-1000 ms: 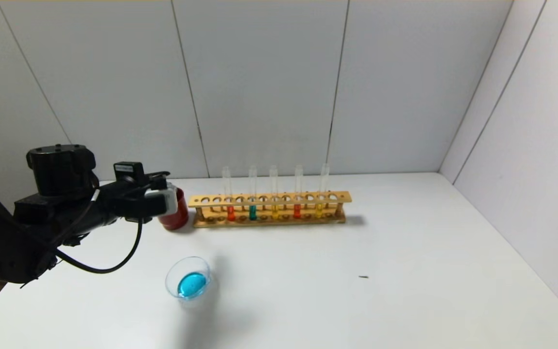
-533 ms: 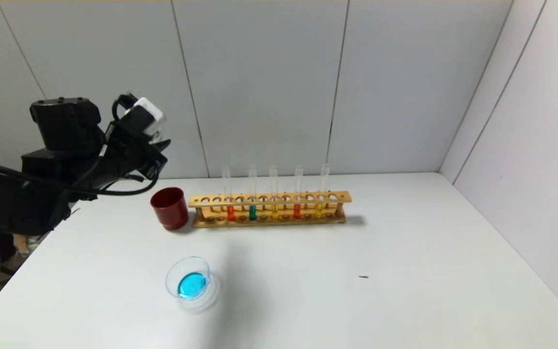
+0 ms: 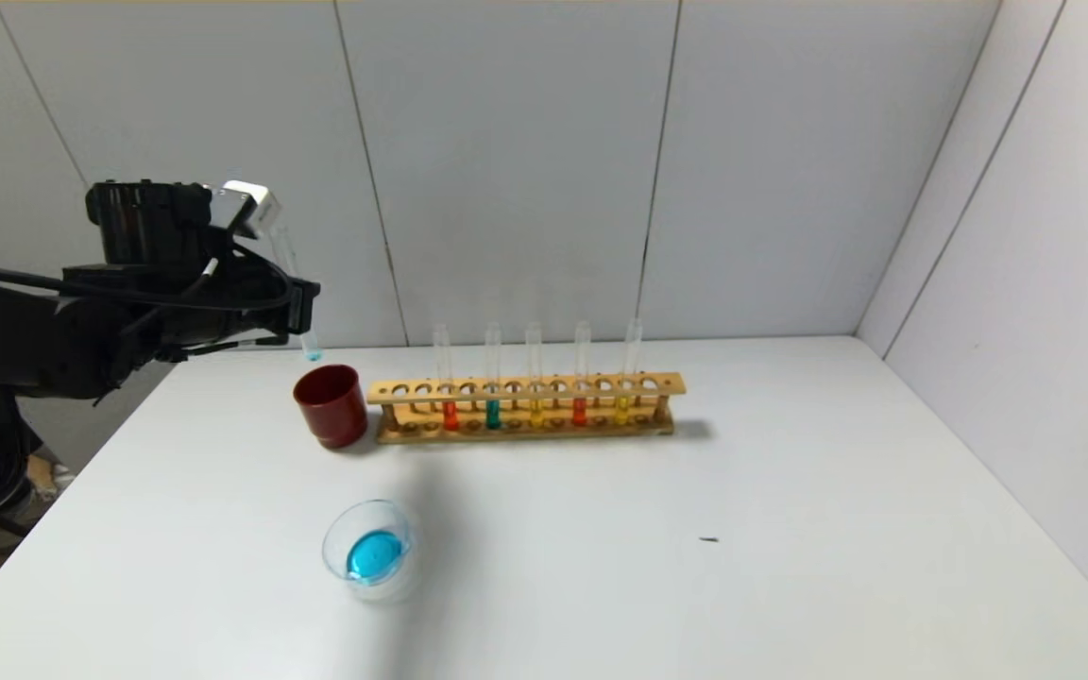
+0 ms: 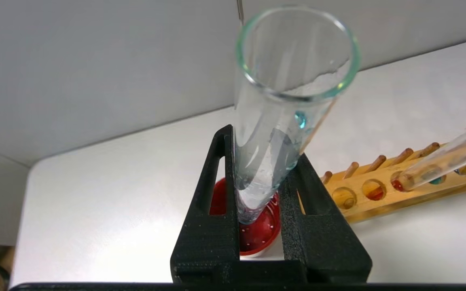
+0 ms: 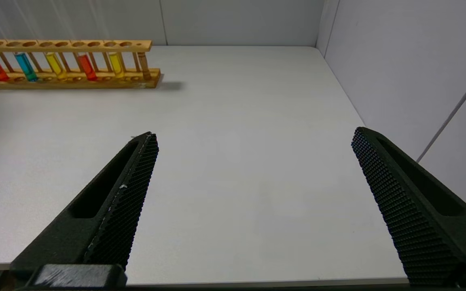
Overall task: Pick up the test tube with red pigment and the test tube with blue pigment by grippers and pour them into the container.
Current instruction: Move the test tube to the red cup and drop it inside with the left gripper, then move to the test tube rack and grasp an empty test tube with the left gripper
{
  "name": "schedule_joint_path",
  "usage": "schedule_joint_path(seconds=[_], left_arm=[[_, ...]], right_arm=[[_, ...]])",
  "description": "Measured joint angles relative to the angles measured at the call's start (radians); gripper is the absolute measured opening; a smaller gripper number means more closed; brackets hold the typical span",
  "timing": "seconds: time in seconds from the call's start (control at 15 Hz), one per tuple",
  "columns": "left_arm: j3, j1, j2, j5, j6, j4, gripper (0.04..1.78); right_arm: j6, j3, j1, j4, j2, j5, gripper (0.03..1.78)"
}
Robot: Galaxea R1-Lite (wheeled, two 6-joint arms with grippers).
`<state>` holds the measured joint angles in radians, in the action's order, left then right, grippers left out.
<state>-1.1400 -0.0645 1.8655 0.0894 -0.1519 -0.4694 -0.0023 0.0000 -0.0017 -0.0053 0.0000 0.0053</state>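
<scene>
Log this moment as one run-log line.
left gripper: shut on emptied blue test tube, above red cup | container: blue liquid inside | right gripper: open, idle | red tube: in rack

The red cup (image 3: 329,404) touches the wooden rack (image 3: 525,408); table (image 3: 790,491) right of both lies open.

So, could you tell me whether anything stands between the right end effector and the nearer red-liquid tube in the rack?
Nothing visible stands on the table between the open right end effector and the rack. A yellow tube does stand beside the red tube on the end effector's side, possibly crowding a sideways approach.
</scene>
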Motion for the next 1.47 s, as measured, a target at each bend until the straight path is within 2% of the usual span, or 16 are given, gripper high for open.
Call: schedule_joint_path(seconds=[0.33, 1.07, 1.27, 1.47], left_arm=[[-0.008, 0.013, 0.121, 0.0, 0.003, -0.122, 0.33], [-0.011, 0.015, 0.27, 0.004, 0.004, -0.15, 0.35], [-0.011, 0.02, 0.281, -0.001, 0.005, -0.15, 0.57], [-0.001, 0.023, 0.286, -0.003, 0.005, -0.15, 1.02]], right_arm=[[0.0, 0.0, 0.0, 0.0, 0.0, 0.0, 1.75], [0.0, 0.0, 0.0, 0.0, 0.0, 0.0, 1.75], [0.0, 0.0, 0.0, 0.0, 0.0, 0.0, 1.75], [0.0, 0.0, 0.0, 0.0, 0.0, 0.0, 1.75]])
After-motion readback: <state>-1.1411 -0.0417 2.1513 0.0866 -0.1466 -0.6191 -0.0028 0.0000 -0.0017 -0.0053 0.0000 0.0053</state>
